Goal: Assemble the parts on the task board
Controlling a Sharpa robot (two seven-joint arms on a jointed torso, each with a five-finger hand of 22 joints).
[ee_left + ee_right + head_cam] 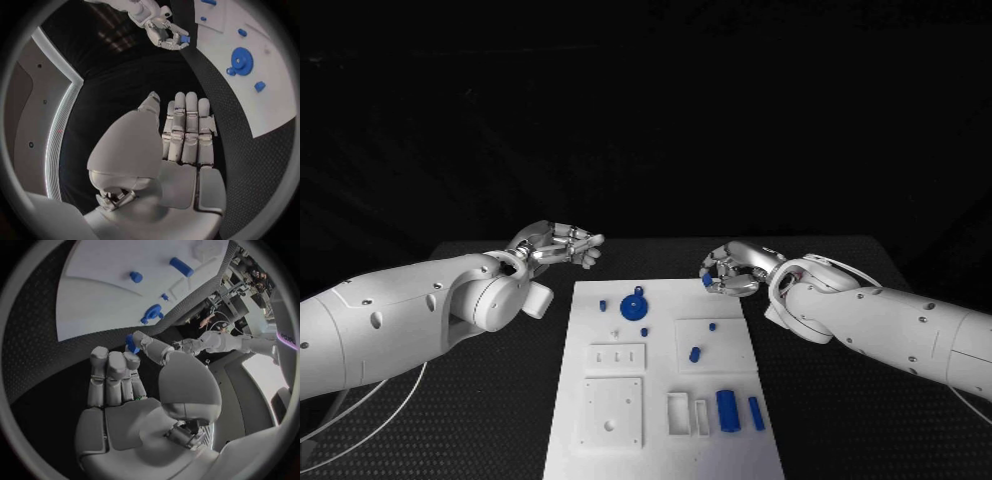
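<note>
Your right robot hand pinched a small blue plastic part between thumb and fingertips, poised just off the far right corner of the white rectangular task board on the black tabletop. Your left robot hand was empty, fingers partly curled, beyond the far left corner. You had to keep the pinch firm and the part upright, I judged, before seeking its seat near the blue gear-like disc.
</note>
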